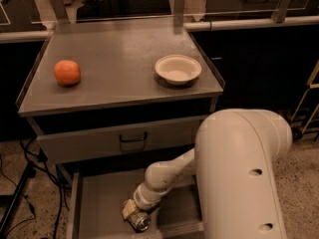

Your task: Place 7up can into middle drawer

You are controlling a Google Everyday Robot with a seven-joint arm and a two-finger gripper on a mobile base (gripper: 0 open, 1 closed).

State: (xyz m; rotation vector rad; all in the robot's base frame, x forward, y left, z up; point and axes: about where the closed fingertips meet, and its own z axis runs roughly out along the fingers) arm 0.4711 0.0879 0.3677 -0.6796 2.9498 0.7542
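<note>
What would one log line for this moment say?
tool: inside middle drawer | 7up can: at tool, low in drawer

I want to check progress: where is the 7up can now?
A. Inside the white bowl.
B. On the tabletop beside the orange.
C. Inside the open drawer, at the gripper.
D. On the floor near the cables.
C: the 7up can lies within the walls of the open middle drawer, right at the gripper that reaches down into it.
</note>
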